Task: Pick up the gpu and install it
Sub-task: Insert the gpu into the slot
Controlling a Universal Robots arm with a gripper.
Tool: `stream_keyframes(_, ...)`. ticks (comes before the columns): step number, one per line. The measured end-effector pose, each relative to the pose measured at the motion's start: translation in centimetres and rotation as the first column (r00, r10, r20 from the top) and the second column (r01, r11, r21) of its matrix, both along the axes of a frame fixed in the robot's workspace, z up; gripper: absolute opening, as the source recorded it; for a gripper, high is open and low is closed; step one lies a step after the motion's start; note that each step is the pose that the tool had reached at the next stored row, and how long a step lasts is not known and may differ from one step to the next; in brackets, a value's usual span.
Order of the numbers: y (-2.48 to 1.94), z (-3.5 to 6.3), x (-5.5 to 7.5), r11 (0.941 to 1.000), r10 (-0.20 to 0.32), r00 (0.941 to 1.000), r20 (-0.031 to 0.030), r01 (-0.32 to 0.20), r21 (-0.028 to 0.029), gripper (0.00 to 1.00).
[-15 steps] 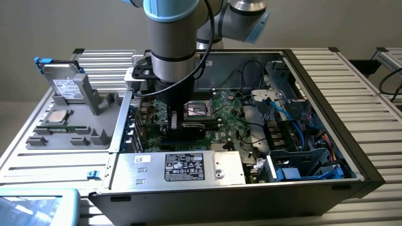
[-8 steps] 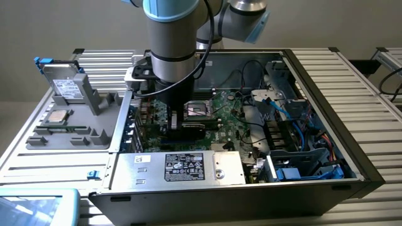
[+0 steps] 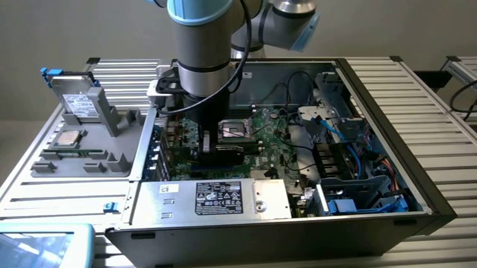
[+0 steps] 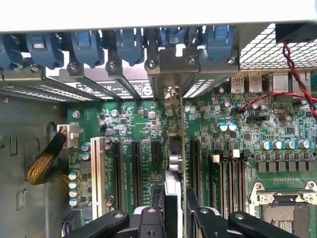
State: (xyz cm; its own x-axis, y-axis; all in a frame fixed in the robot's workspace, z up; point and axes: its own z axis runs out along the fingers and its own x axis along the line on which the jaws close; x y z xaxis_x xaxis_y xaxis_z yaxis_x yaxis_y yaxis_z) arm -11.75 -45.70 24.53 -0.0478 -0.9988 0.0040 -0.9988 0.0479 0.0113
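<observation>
The gpu [image 4: 174, 157] shows edge-on in the wrist view, a thin card standing upright over the green motherboard [image 4: 138, 119] between two long black expansion slots. Its silver end bracket [image 4: 171, 95] reaches the case's rear slot openings. My gripper [image 4: 174, 201] is shut on the card's edge, one black finger [image 4: 157, 206] on each side. Whether the card is seated in a slot I cannot tell. In the exterior view the gripper [image 3: 205, 146] is down inside the open computer case [image 3: 387, 139], beside the CPU socket [image 3: 234, 129].
Blue slot clips [image 4: 89, 44] line the case's rear wall. Memory slots [image 4: 230, 173] and a yellow cable bundle [image 4: 44, 158] flank the card. A power supply [image 3: 216, 198] fills the case's near side, and blue cables [image 3: 335, 128] run at the exterior view's right. A grey parts tray [image 3: 82, 156] with a hard drive [image 3: 78, 103] stands outside.
</observation>
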Motion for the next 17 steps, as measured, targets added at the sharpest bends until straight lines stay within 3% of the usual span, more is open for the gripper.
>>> stream_keyframes(17,-0.02,0.00,-0.11,1.0000,0.000,1.0000,-0.0018,0.000,-0.0035,0.28)
